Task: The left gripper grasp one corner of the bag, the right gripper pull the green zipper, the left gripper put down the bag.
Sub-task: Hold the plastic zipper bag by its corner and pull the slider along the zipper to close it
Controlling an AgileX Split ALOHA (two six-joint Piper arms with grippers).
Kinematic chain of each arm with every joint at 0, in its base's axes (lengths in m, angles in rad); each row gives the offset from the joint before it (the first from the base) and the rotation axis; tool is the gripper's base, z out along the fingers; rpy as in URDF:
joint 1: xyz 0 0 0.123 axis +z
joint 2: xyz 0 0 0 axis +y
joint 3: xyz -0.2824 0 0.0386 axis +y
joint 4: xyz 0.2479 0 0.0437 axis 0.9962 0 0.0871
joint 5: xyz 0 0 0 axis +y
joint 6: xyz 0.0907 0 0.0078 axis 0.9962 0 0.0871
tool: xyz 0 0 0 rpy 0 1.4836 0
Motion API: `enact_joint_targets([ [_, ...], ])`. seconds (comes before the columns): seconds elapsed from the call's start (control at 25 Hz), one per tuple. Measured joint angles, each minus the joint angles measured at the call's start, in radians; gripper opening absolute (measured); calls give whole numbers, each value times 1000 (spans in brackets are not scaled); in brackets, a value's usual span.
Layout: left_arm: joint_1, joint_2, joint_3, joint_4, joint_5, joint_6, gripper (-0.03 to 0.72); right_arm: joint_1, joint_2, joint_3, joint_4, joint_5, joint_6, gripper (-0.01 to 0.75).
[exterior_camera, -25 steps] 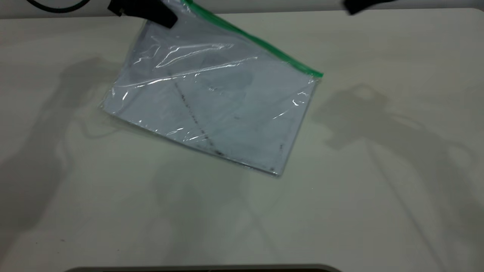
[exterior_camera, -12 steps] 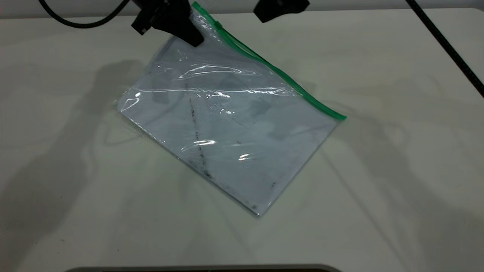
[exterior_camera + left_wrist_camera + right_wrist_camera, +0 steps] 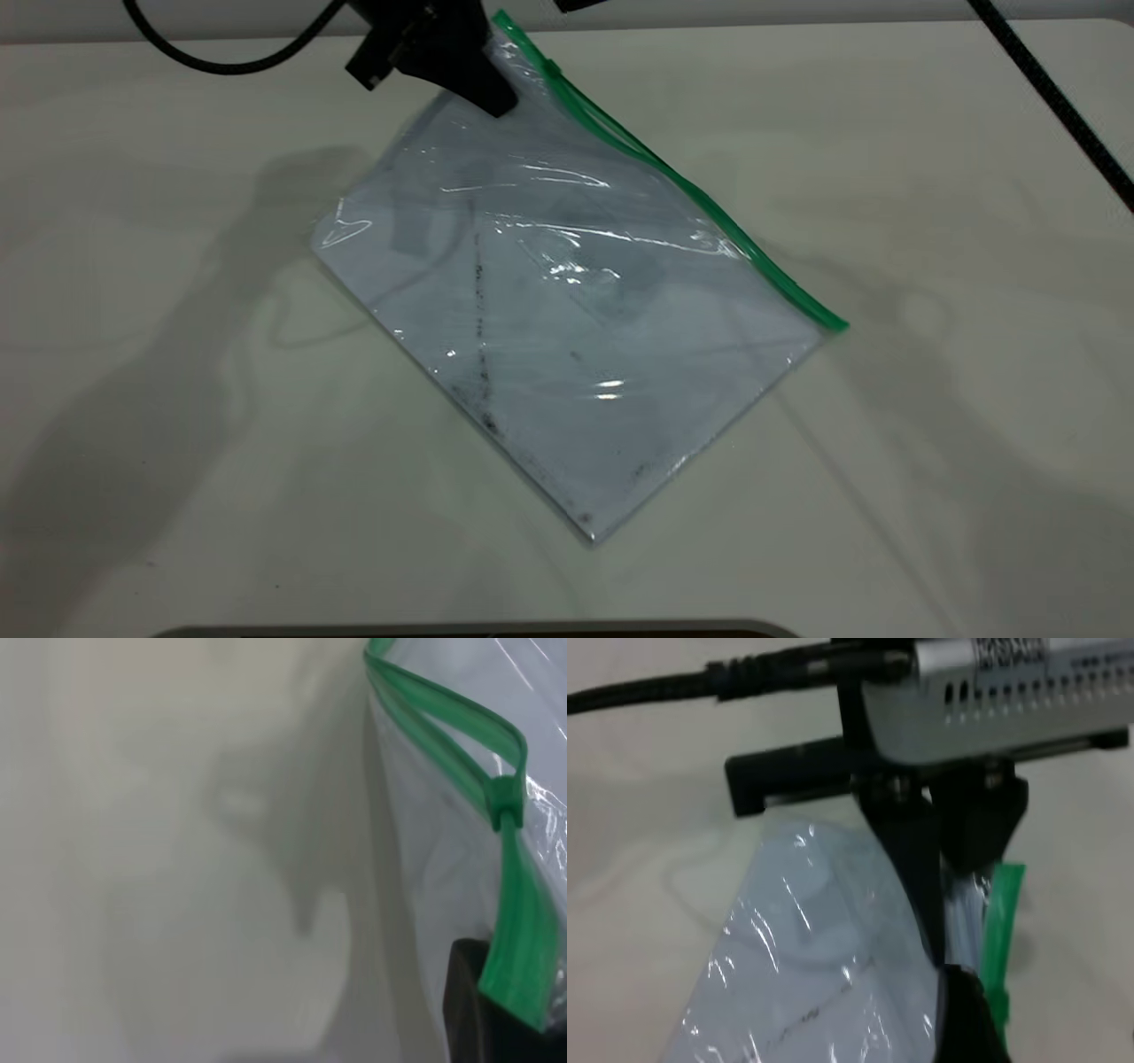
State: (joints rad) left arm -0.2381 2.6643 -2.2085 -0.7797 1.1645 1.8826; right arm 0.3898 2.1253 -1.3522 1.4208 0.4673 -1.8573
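Clear rectangular plastic bag [image 3: 567, 301], green-capped corner [image 3: 507, 25] pinched aloft by slim black left gripper [image 3: 483, 75], far corner on white table [image 3: 930, 425]; bulky right gripper [image 3: 585, 3] alongside, jaws unreadable; risk: film slipping under zipper [image 3: 673, 182] pull.

A pale, off-white table [image 3: 930, 177] fills the view (soft grey shadows crossing its surface).

right gripper [image 3: 592, 3]: almost wholly cut off by the exterior view's top edge; finger state unreadable
corner of the bag [image 3: 501, 21]: partly hidden behind the left gripper [image 3: 483, 84]
card pocket: too faint to tell
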Motion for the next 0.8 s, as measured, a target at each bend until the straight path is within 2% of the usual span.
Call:
enact_joint_targets([
  [0.48, -37, 0, 0, -1, 2, 25, 54, 0, 111, 0, 116, -6, -130, 475],
  [0.6, -42, 0, 0, -1, 2, 26, 54, 0, 111, 0, 127, -22, -134, 429],
  [0.8, -45, 0, 0, -1, 2, 26, 54, 0, 111, -1, 134, -25, -135, 309],
])
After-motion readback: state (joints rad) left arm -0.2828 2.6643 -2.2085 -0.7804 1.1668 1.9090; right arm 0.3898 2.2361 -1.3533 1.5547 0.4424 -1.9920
